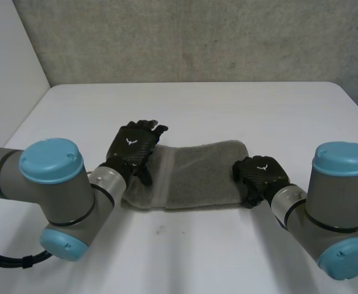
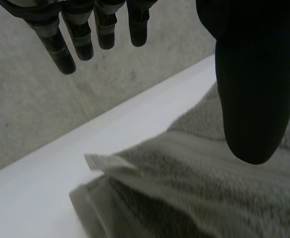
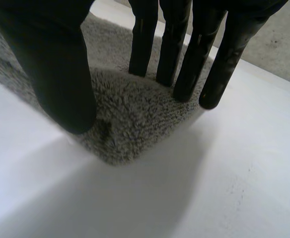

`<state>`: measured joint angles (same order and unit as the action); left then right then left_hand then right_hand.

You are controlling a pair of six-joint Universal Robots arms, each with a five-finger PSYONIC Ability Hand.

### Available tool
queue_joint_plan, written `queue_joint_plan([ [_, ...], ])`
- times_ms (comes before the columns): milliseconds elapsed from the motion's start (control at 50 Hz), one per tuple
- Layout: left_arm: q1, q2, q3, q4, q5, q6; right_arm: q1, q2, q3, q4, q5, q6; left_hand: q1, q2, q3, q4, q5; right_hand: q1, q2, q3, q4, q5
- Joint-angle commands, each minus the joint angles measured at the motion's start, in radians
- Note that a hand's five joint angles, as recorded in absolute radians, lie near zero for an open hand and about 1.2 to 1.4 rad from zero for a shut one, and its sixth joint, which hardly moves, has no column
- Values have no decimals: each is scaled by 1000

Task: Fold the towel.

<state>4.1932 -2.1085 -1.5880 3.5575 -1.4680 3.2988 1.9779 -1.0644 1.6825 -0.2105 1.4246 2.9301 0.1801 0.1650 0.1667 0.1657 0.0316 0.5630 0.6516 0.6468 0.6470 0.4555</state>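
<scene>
A grey towel [image 1: 197, 174] lies folded into a long strip across the middle of the white table [image 1: 197, 104]. My left hand [image 1: 133, 150] hovers over the strip's left end with its fingers [image 2: 70, 44] straight and the thumb [image 2: 252, 89] spread wide, holding nothing; the layered towel end [image 2: 194, 188] lies below the palm. My right hand [image 1: 262, 174] stands at the right end. Its fingers [image 3: 184, 64] point down at the towel's corner [image 3: 130, 124], the thumb [image 3: 60, 74] is held apart from them, and the cloth bulges up between them.
A grey wall [image 1: 197, 37] runs behind the table's far edge. Bare white tabletop [image 1: 185, 251] stretches in front of the towel, between my two arms, and behind it up to the wall.
</scene>
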Motion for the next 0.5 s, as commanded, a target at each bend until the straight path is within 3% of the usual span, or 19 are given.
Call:
queue_joint_plan([
  [20, 8, -27, -27, -5, -9, 8, -16, 27, 20, -159, 10, -14, 7, 22, 20, 21, -19, 833, 745, 749, 749, 766],
  [240, 11, 58, -153, -16, -29, 19, 38, -36, -69, -251, 17, -327, 13, 28, 26, 27, -13, 833, 745, 749, 749, 766],
  [280, 18, 79, -170, -17, -29, 16, 166, -5, -137, -253, 10, -376, 19, 34, 32, 33, -7, 833, 745, 749, 749, 766],
  [380, 105, 172, -236, -23, -78, 15, 312, 69, -237, -251, -7, -385, 19, 34, 32, 33, -7, 833, 745, 749, 749, 766],
  [500, 185, 225, -276, -29, -127, 12, 409, 156, -287, -248, -56, -382, 16, 31, 29, 30, -10, 833, 745, 749, 749, 766],
])
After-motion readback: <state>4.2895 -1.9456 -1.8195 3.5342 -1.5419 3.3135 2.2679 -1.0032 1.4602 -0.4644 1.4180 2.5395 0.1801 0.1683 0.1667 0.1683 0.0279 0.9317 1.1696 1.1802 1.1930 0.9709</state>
